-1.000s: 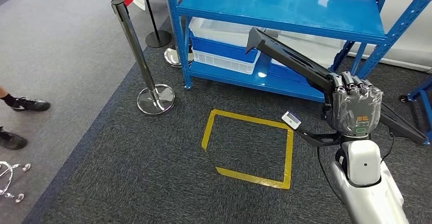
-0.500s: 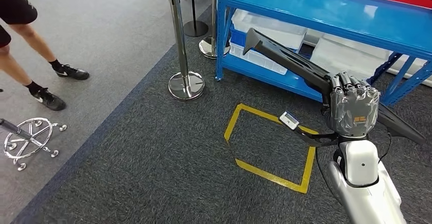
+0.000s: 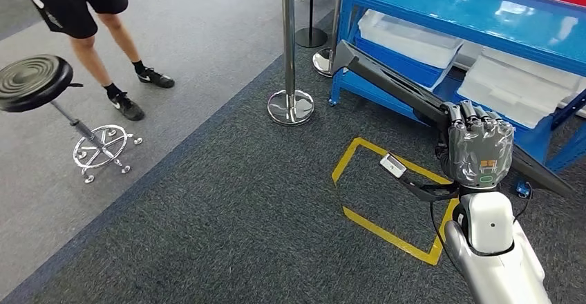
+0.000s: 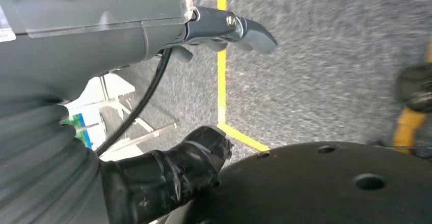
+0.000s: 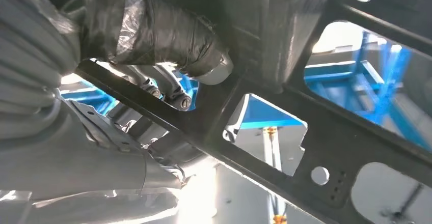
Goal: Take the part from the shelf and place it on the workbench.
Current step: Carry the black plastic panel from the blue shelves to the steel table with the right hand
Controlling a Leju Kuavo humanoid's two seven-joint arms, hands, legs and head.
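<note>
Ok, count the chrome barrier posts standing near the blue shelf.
2. One chrome post stands on the dark carpet left of the blue shelf, with its round base in front. A second post stands behind it against the shelf's corner upright. Others may be hidden behind the shelf.

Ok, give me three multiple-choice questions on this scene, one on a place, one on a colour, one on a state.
1. Where is the stool?
A. on the shelf
B. on the grey floor beside a person
C. inside the tape square

2. What colour is the tape square?
A. yellow
B. red
C. white

3. What is the right hand doing?
A. hanging open
B. gripping the black part
C. resting on the shelf

Answers: 1 B, it stands by the person's legs. 2 A, yellow lines on dark carpet. 3 B, fingers wrap the part.
</note>
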